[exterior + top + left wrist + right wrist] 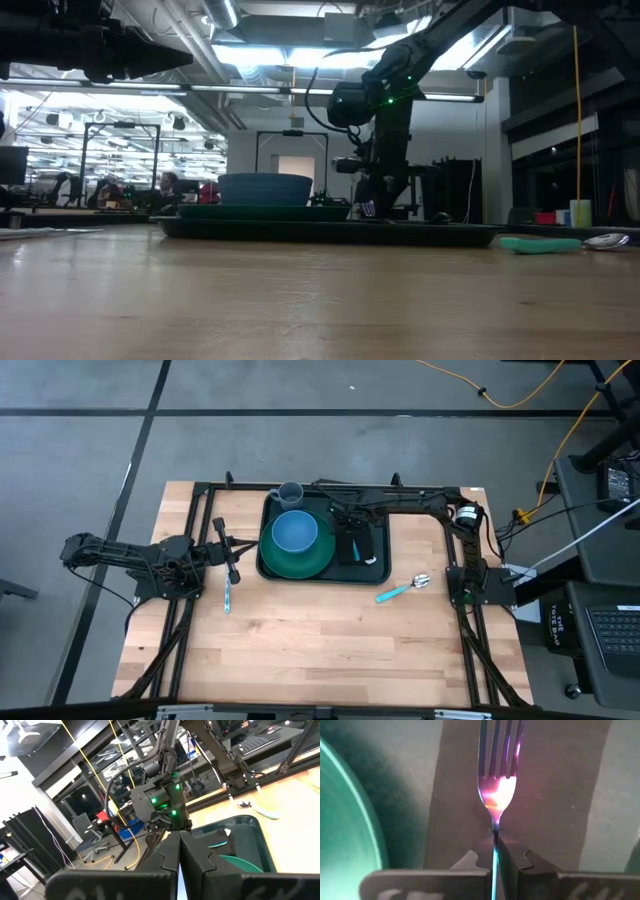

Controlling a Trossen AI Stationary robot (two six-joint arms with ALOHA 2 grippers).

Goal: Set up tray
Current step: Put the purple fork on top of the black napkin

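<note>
1 fork (498, 780) — pinched by right end effector (496, 851) over napkin (455, 795).

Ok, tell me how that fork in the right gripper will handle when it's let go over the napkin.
The fork looks like thin metal, so probably stiff and light. The right gripper pinches only its narrow handle, so it may pivot or slip. Its polished surface looks slippery, though the napkin beneath may damp sliding on the tray.

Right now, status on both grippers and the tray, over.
Right gripper shut on metal fork, over black napkin in large dark green plastic tray. Left gripper shut, empty, waiting left of tray. Nothing blocking.
</note>
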